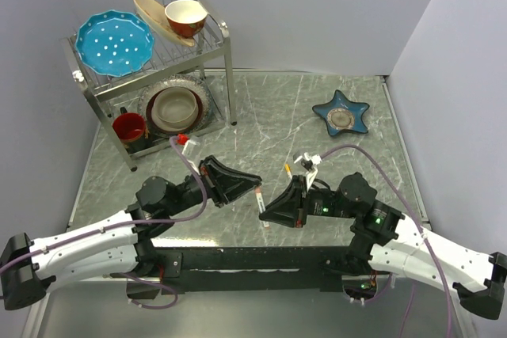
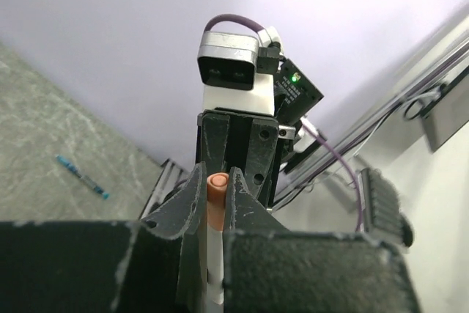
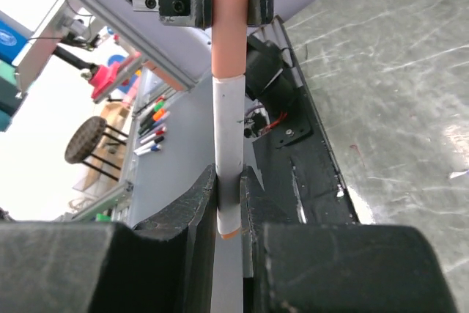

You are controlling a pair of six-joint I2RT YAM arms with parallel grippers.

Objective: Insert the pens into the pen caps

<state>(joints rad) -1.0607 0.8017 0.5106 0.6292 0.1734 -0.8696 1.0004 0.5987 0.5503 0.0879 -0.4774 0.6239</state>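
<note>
— Pen is hanging in mid-air between the two arms, above the grey marbled table [image 1: 269,108]: a slim white plastic pen [image 3: 226,137] with a small orange tail.

— And the right claw [image 3: 229,188] is pinching it low on the barrel, right beside that tail, jaws almost together around it.

— At the far end the left claw [image 2: 215,190] is squeezing the short peach-orange plastic cap [image 3: 228,27], its jaws narrowed onto both sides.

— How is it going to handle?

— I'm judging it light and stiff, but round and slick, so it could be swivelling or sliding between flat pads. Gripping the barrel well back from the cap is looking right to me. So is taking the cap square across its middle, with any push going straight along the axis.

— What are we missing?

— From above, the fingers are covering only part of it. Whether the cap is sitting fully home, I cannot tell. A turquoise stick pen [image 2: 82,176] is lying on the table, well apart. Another pen or cap, yellow at the tip, is showing.
</note>
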